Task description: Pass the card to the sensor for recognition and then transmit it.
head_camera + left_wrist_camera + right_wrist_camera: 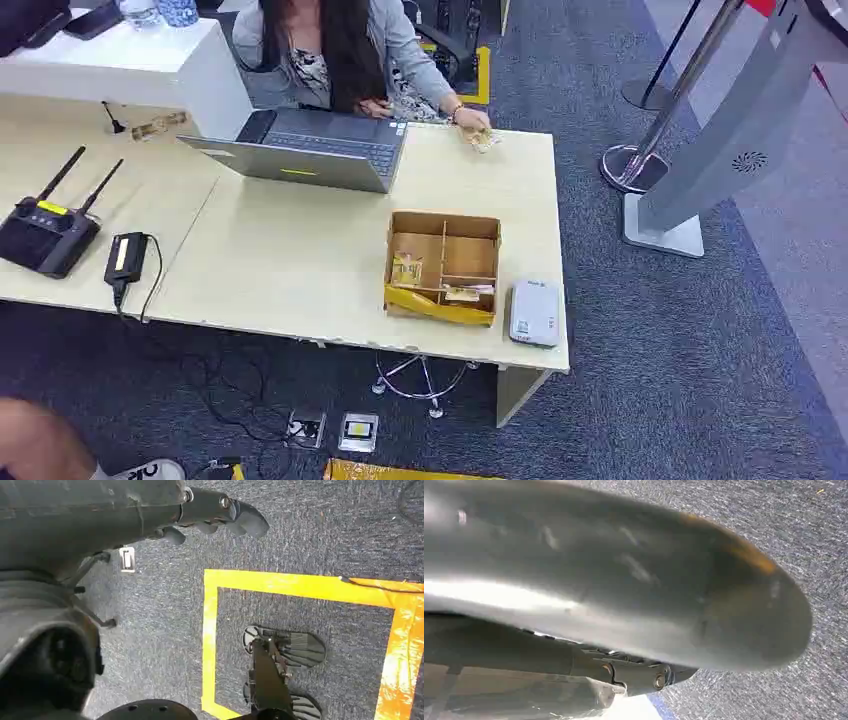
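waiting in a divided cardboard box [443,262] near the front edge of a pale wooden desk [290,270], the cards [407,270] this robot must present lie in the box's compartments, one stack in the left cell and more [468,292] in the near right cell, with the white card sensor [535,312] just beside the box on its right. each card looks thin, light, stiff and slick, so it will likely slide rather than lift; the safest hold appears to be a pinch on a raised edge, taking one card without dragging its neighbours. across the desk a person [340,50] sits behind an open laptop [310,148], one hand [473,125] resting on the desktop over something small. the left hand [220,517] hangs beside the robot's body above blue-grey carpet [310,535] and yellow floor tape [300,586], its dark fingers open and holding nothing. the right hand [644,672] also hangs low, mostly hidden behind its own grey cover, and whether its fingers are spread or closed cannot be told.
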Controlling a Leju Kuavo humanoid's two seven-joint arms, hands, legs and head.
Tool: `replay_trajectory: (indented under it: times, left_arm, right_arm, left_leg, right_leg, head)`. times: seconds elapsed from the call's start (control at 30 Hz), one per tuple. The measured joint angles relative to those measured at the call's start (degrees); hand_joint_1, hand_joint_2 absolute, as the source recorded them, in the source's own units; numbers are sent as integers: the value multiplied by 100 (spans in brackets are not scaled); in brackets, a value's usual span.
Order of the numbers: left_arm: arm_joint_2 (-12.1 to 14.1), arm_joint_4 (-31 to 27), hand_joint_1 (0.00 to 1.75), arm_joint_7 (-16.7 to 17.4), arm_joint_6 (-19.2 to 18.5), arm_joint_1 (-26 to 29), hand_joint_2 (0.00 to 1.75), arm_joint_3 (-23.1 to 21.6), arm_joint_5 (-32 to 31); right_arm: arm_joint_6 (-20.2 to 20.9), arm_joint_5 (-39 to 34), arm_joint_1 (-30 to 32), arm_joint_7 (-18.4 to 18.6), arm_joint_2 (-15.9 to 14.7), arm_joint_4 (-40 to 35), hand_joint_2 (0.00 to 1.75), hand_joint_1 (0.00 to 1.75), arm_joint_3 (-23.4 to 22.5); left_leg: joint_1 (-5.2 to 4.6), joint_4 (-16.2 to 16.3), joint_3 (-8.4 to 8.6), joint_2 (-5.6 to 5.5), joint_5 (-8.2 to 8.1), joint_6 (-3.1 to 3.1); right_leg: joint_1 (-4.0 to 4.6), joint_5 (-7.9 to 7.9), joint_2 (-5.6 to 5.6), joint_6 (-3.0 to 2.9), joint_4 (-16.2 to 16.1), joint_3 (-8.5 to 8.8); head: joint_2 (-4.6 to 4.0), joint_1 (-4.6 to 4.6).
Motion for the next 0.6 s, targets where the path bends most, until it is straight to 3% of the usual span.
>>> replay_trajectory:
  times: [0.27,0.4,0.43,0.6]
  left_arm:
    - [4,0,0,0,5,9,0,0,0]
    - [9,2,0,0,7,11,0,0,-7]
    - [11,2,0,0,9,13,0,0,-7]
    - [26,2,0,0,48,21,0,0,-7]
  right_arm:
    - [-175,-206,-10,105,-18,2,0,0,0]
    - [-384,-705,-50,140,-155,2,0,0,-24]
    - [-453,-847,-71,92,-197,2,175,0,-48]
    - [-618,-1436,-377,-334,-642,0,175,0,-371]
  left_leg:
    - [0,0,0,0,0,0]
    - [-2,0,-1,0,0,1]
    - [-3,0,-2,0,1,2]
    - [-10,0,-3,0,7,8]
  right_leg:
    - [0,0,0,0,0,1]
    - [-4,2,-1,3,0,2]
    - [-4,3,-1,4,0,3]
    - [-12,12,1,11,1,3]
  head:
    - [0,0]
    - [0,2]
    - [0,0]
    - [0,2]
